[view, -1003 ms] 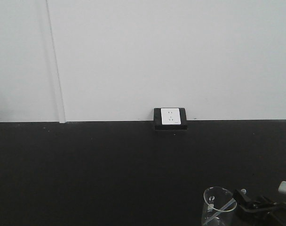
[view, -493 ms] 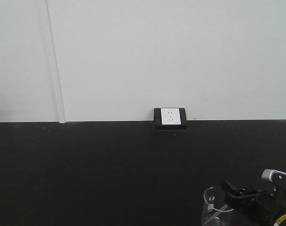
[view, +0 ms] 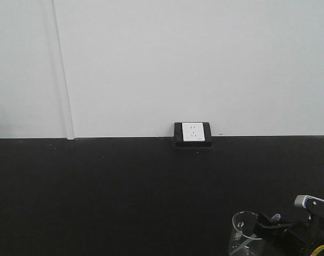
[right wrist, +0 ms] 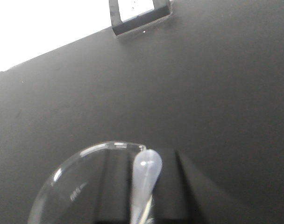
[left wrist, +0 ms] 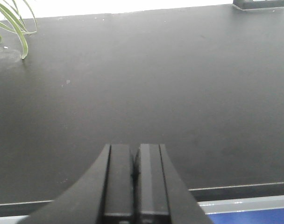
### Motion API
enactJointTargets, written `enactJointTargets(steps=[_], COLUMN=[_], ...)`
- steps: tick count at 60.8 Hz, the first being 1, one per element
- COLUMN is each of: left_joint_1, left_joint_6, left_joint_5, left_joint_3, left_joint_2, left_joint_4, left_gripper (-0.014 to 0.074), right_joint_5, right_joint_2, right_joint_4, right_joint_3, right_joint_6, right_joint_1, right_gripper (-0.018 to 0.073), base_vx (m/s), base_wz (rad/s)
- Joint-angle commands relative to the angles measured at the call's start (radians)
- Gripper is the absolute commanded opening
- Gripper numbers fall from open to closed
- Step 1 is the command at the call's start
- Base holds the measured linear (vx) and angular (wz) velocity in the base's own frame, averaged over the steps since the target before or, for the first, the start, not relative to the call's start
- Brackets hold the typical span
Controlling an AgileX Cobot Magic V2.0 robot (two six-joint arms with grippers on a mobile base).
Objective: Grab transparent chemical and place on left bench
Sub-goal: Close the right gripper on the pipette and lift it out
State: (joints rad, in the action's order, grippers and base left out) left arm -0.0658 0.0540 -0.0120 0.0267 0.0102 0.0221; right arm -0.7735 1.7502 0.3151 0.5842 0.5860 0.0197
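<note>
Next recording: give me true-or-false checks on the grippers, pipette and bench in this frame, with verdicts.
The left gripper is shut, holding nothing. True.
The transparent pipette lies flat on the black bench. False: it stands in the glass beaker, bulb uppermost.
A white wall socket sits at the bench's back edge. True.
Plant leaves show top right in the left wrist view. False: top left.
The right gripper is far from the beaker. False: it is at the beaker, the pipette's bulb between its fingers.

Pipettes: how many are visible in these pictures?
1. The clear pipette leans inside the glass beaker at the front right of the black bench. Others may lie outside the views.
</note>
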Motion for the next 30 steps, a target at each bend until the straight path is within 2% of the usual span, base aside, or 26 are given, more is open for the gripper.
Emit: enactJointTargets(steps=[1, 6, 16, 25, 30], left_joint_1=[-0.002, -0.002, -0.002, -0.002, -0.002], left_joint_6=[-0.008, -0.008, -0.008, -0.008, -0.008], left_joint_5=[0.078, 0.078, 0.078, 0.078, 0.078], left_joint_3=[0.016, 0.016, 0.016, 0.016, 0.016], left_joint_2=[0.019, 0.019, 0.019, 0.019, 0.019], left_joint_4=[0.001, 0.001, 0.001, 0.001, 0.001], left_gripper=[-0.0003, -0.0003, -0.0003, -0.0003, -0.0003], right_joint_5=[-0.105, -0.116, -0.056, 0.038, 0.154], right_joint_2=[-0.048, -0.077, -0.177, -0.323, -0.423], right_joint_4=[0.005, 0.007, 0.061, 0.192, 0.278], right_joint_3=[0.023, 0.023, 0.023, 0.021, 0.021], right_joint_6=[-0.002, -0.007, -0.035, -0.039, 0.002], right_joint_1=[-0.001, -0.001, -0.001, -0.001, -0.001], right_gripper=[0.0060, -0.0011, -0.0009, -0.0007, -0.0006], base_vx=[0.00, 0.00, 0.00, 0.00, 0.00], base_wz=[0.00, 0.00, 0.00, 0.00, 0.00])
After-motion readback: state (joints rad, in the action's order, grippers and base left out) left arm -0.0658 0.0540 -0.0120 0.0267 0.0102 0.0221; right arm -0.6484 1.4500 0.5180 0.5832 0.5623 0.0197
